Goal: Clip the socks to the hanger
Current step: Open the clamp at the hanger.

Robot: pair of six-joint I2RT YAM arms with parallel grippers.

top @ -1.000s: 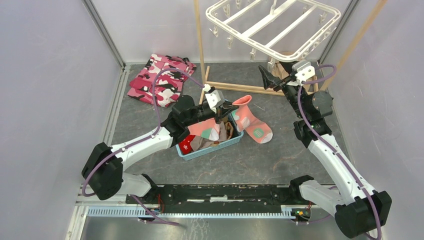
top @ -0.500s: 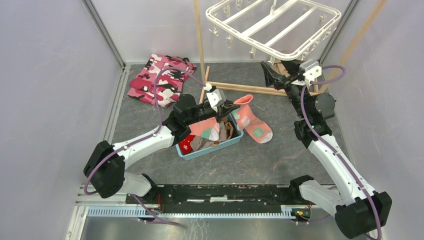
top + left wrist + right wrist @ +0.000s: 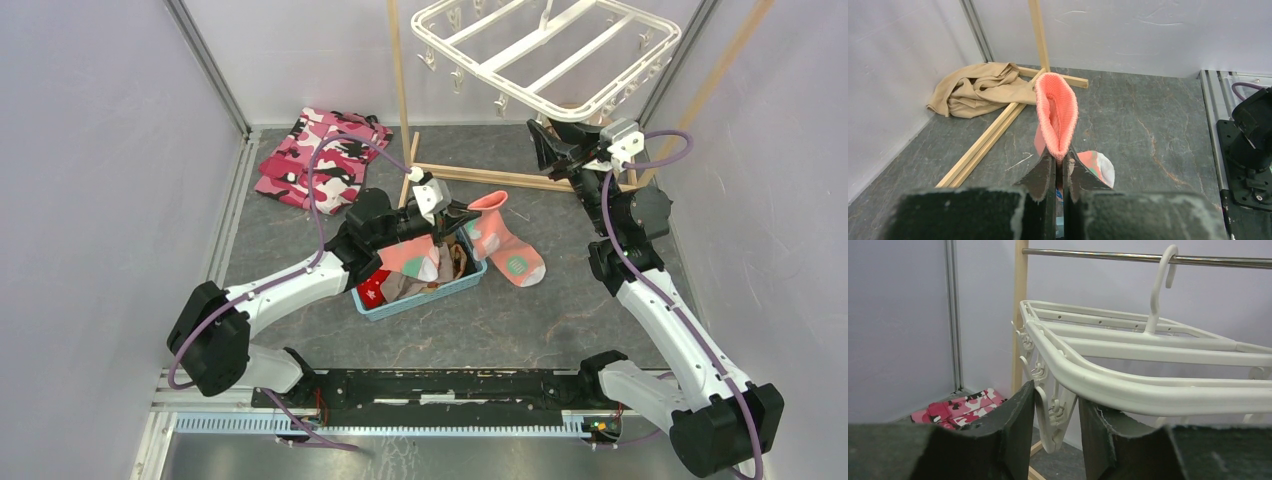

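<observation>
Two tools: left tool (image 3: 1058,161) pinches sock (image 3: 1057,107); right tool (image 3: 1056,399) raised, narrowed astride peg (image 3: 1044,422).

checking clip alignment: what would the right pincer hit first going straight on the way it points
The right pincer would first meet the white clip peg hanging from the hanger, now between its jaws; depth unclear.

1. A robotics lab test cell: plain pale walls (image 3: 100,200) close in a small work area, framed by bare aluminium posts (image 3: 205,65).
2. Two white-and-black robot arms, the left arm (image 3: 290,285) and the right arm (image 3: 665,320), are bolted to a black rail (image 3: 440,385) at the near edge, with purple cables (image 3: 320,170) looping along them.
3. The working surface is a dark grey, stone-look tabletop (image 3: 520,320).
4. Laundry items are set out on it: a white hanger (image 3: 545,50) on a wooden stand (image 3: 400,90), socks (image 3: 505,250), and a blue basket (image 3: 440,292).
</observation>
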